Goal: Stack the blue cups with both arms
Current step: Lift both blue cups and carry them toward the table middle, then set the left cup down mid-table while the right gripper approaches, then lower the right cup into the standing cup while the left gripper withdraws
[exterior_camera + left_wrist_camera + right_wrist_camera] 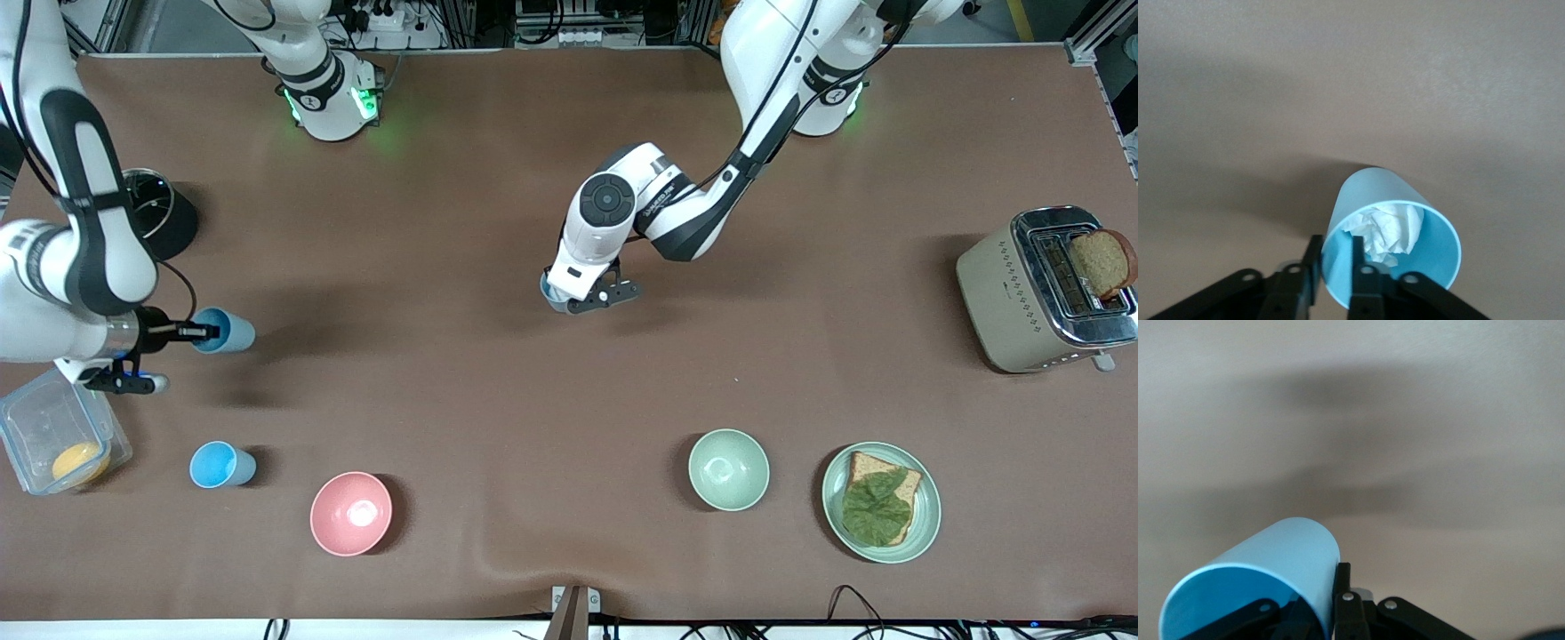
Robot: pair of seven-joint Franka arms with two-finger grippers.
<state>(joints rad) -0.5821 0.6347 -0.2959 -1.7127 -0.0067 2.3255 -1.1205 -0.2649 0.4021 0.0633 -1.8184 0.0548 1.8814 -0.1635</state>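
My left gripper point(562, 300) is over the middle of the table, opening around the wall of a grey-blue cup point(548, 293). In the left wrist view the gripper point(1335, 250) has one finger inside and one outside the rim of the cup point(1385, 200), which holds crumpled white paper point(1390, 228). My right gripper point(204, 332) is over the right arm's end of the table, shut on a sky-blue cup point(229, 330) held mouth up. It shows in the right wrist view point(1317, 600) pinching that cup point(1271, 560). Another sky-blue cup point(220, 465) stands upright on the table.
A pink bowl point(350, 513) stands beside the standing cup, and a pale green bowl point(728, 468) beside a plate point(925, 507) of bread and lettuce. A toaster point(1005, 302) is at the left arm's end. A clear container point(36, 418) and a black round object point(173, 218) are at the right arm's end.
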